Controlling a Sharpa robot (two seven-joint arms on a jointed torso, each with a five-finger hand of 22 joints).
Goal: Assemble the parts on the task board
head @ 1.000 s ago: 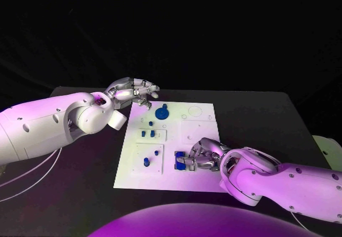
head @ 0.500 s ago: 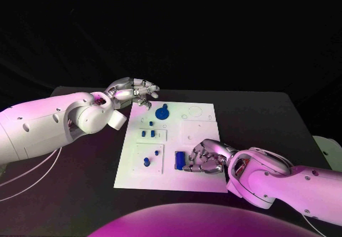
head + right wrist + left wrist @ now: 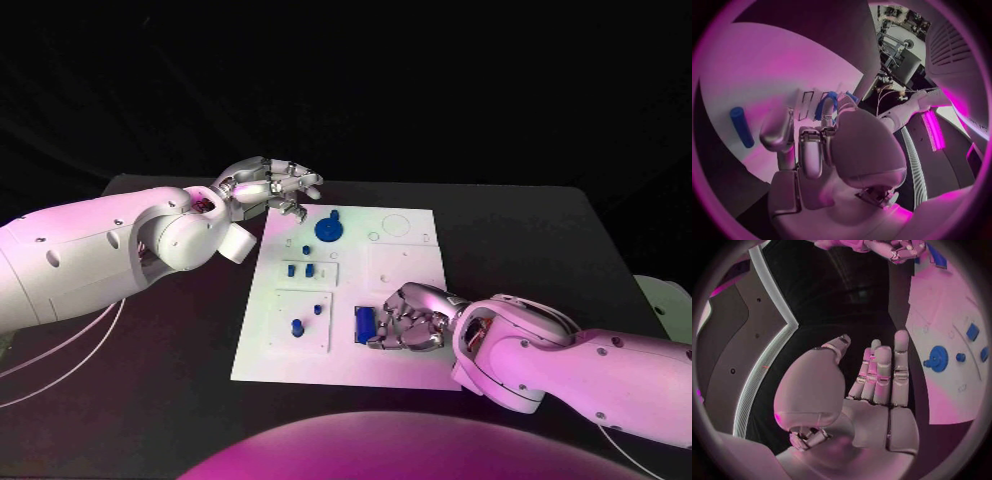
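Note:
The white task board (image 3: 389, 290) lies in the middle of the black table. On it a blue round part (image 3: 329, 229) stands near the far end, small blue parts (image 3: 299, 270) sit in the left recesses, and a blue bar (image 3: 365, 323) lies near the front. My right hand (image 3: 411, 318) sits just right of that bar, fingers curled in, holding nothing. In the right wrist view the blue bar (image 3: 741, 126) lies apart from the right hand (image 3: 811, 145). My left hand (image 3: 271, 187) hovers at the board's far left corner; its fingers (image 3: 879, 372) are stretched out and empty, beside the round part (image 3: 940, 358).
More small blue parts (image 3: 297, 326) sit in the front left recess. Bare black table (image 3: 548, 240) lies right of the board and to its left (image 3: 173, 330). A pale object (image 3: 661, 295) shows at the table's right edge.
My right hand came off the blue bar, drew back to the right so the bar is uncovered, then edged slightly back toward it. The left arm has not moved.

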